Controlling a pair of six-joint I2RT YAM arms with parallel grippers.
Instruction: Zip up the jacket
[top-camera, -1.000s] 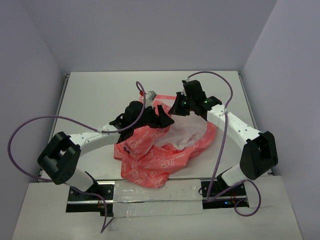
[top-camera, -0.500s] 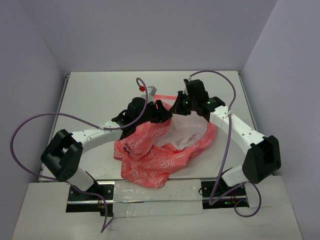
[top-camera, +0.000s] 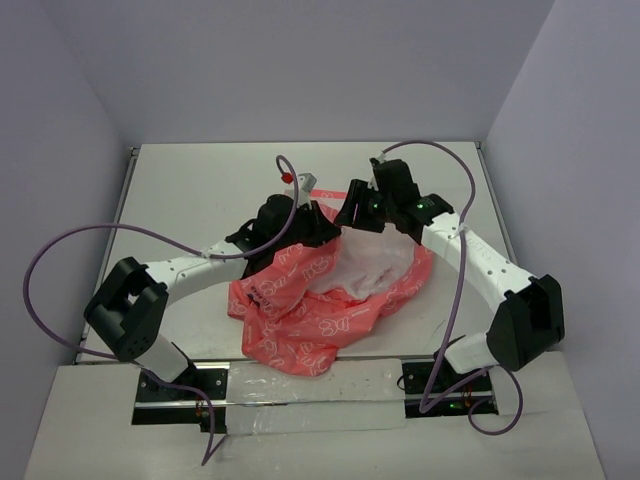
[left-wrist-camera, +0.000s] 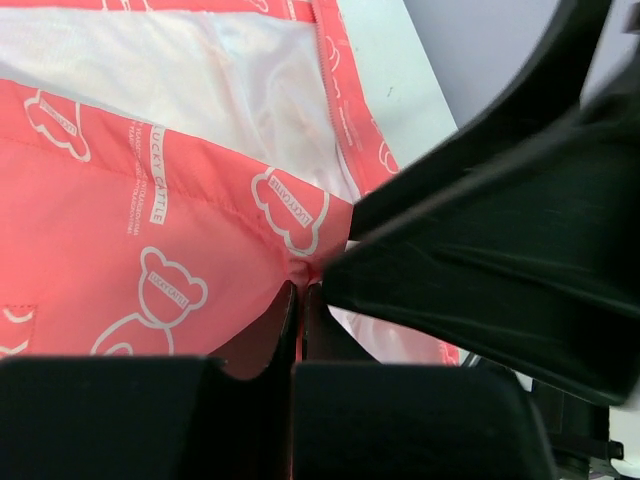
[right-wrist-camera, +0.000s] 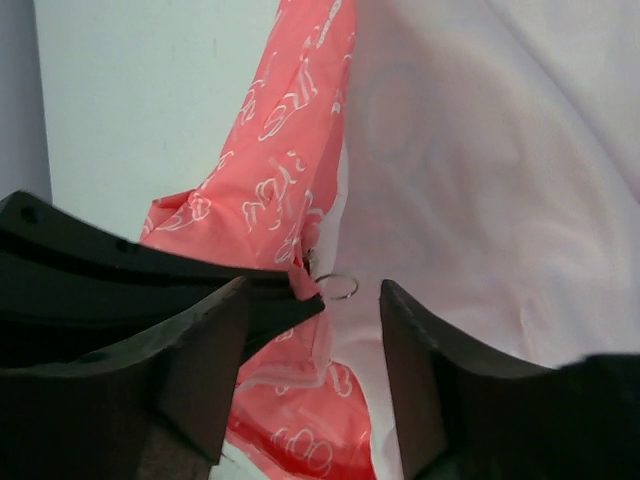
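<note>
1. Nearest the arm bases, the jacket (top-camera: 300, 330) lay crumpled on the desk (top-camera: 180, 190), unzipped, with its coral fabric bunched toward the near edge.
2. Further in, its white lining (top-camera: 365, 262) faced up between the coral front panels.
3. At the jacket's far end, the left gripper (top-camera: 318, 226) was clamped on a fold of the coral front edge. The left wrist view showed its jaws pressed almost together with the printed fabric pinched between them.
4. Just beside it on the right, the right gripper (top-camera: 352, 212) hovered at the border of coral and lining. Its fingers (right-wrist-camera: 215, 340) were spread apart and held nothing.
5. Between those spread fingers, a small metal ring (right-wrist-camera: 338, 287) hung at the coral edge, close against the black tip of the left gripper.
</note>
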